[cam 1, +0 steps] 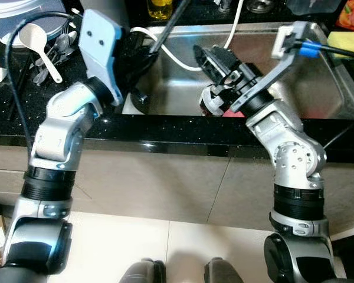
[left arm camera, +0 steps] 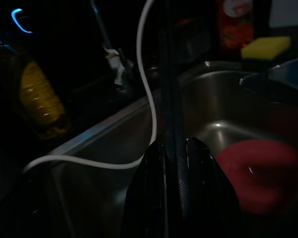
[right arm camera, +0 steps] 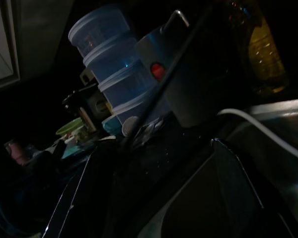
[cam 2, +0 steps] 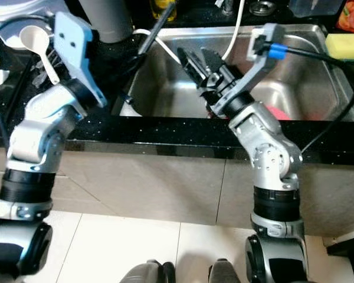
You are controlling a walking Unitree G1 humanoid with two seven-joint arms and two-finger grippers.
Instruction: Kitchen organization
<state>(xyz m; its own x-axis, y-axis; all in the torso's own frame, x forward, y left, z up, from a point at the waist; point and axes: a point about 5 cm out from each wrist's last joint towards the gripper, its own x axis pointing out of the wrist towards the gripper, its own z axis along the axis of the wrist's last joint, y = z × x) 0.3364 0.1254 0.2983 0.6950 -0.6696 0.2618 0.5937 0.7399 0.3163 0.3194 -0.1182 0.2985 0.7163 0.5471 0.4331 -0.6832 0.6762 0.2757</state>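
Observation:
My left gripper (cam 1: pixel 140 54) is at the left rim of the steel sink (cam 2: pixel 310 82), shut on a pair of thin black sticks (cam 1: pixel 170 25) that slant up toward the back counter. In the left wrist view the sticks run straight out between the closed fingers (left arm camera: pixel 201 163). My right gripper (cam 2: pixel 196 60) hangs open over the middle of the sink with nothing between its fingers. A red object (left arm camera: pixel 258 173) lies on the sink floor below it, partly hidden by the right arm.
A white hose (cam 1: pixel 177 58) loops into the sink. A yellow sponge (cam 1: pixel 346 41) sits at the right rim, and an oil bottle (left arm camera: pixel 42 99) stands behind the sink. A white spoon (cam 1: pixel 38 41) and cutlery lie on the black counter (cam 1: pixel 165 127) at left. Stacked tubs (right arm camera: pixel 114 74) stand there too.

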